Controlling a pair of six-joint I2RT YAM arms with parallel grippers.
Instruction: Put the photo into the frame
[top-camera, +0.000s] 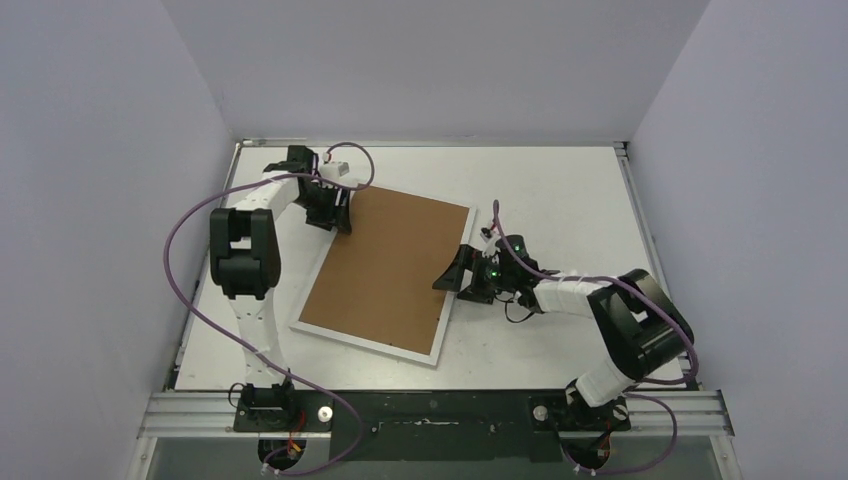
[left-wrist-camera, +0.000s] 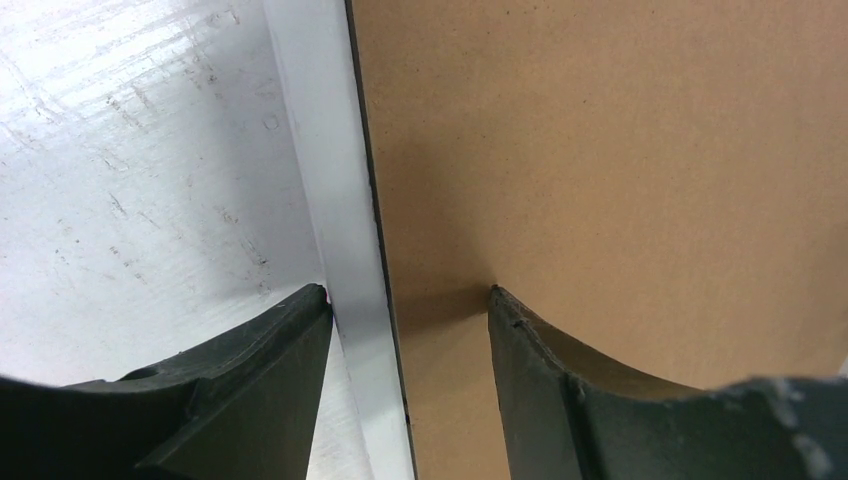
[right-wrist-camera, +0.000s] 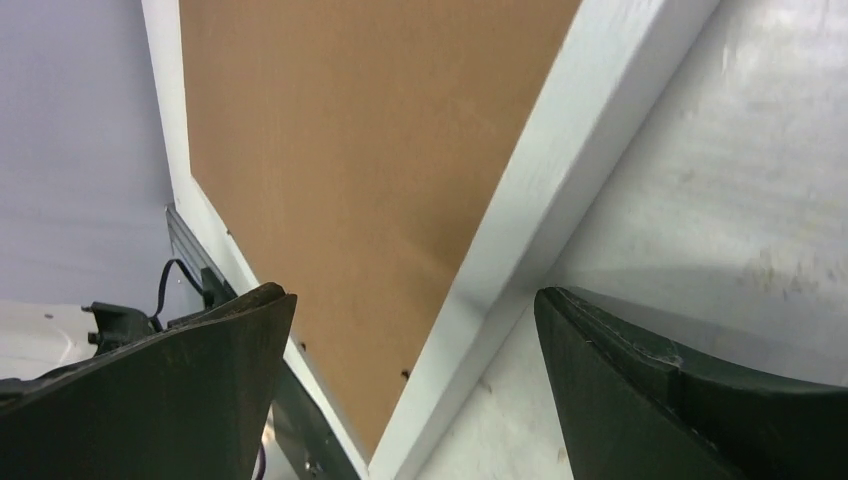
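Note:
The frame (top-camera: 385, 265) lies face down and askew on the white table, its brown backing board up inside a thin white rim. The photo is not in view. My left gripper (top-camera: 339, 222) is at the frame's far left edge, pointing down. In the left wrist view it (left-wrist-camera: 410, 290) is open across the white rim (left-wrist-camera: 330, 180), one fingertip beside the rim's outer side and the other over the board (left-wrist-camera: 600, 180). My right gripper (top-camera: 458, 283) is at the frame's right edge. In its wrist view it (right-wrist-camera: 410, 292) stands wide open astride the rim (right-wrist-camera: 560, 170), holding nothing.
Grey walls close in the table (top-camera: 560, 190) at the left, back and right. A metal rail (top-camera: 440, 410) with both arm bases runs along the near edge. Bare table surface (right-wrist-camera: 740, 200) lies to the right of the frame.

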